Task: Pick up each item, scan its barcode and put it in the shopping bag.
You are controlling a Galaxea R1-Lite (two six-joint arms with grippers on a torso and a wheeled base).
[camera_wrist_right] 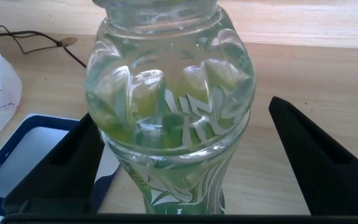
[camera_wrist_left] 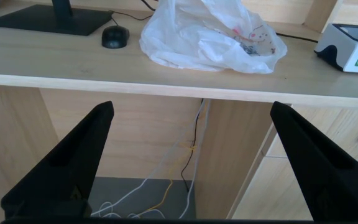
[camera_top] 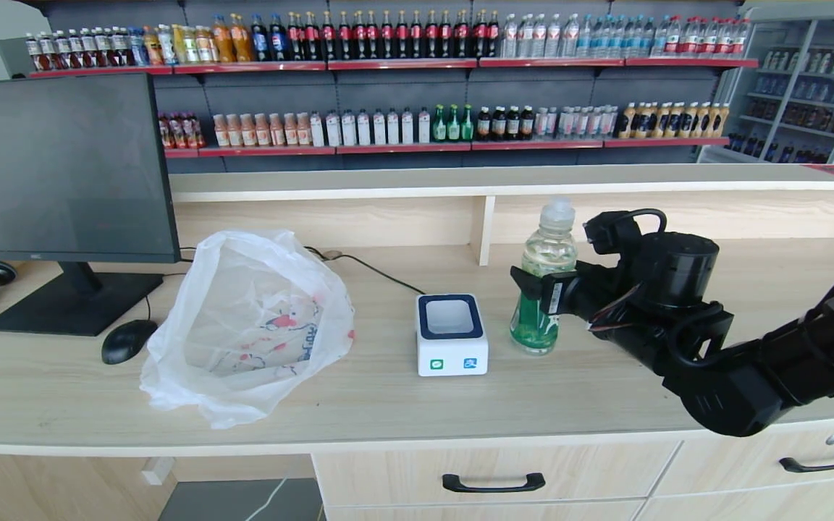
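Bottle (camera_top: 544, 289) of green drink stood upright on the tabletop (camera_top: 388, 405), right of centre, just beside the scanner (camera_top: 451, 334). The shopping bag (camera_top: 250, 325) lay towards the left front edge. The right pincer (camera_top: 538, 284) straddled the bottle's waist.

From the left wrist, the left pincer (camera_wrist_left: 191, 109) hung released below the tabletop's front edge.

From the right wrist, the right pincer's fingers (camera_wrist_right: 316, 162) flanked the bottle with a gap on one side: released, not yet clenched. Best to centre the bottle between them, close squarely on the waist, then lift straight up before turning its barcode to the scanner.
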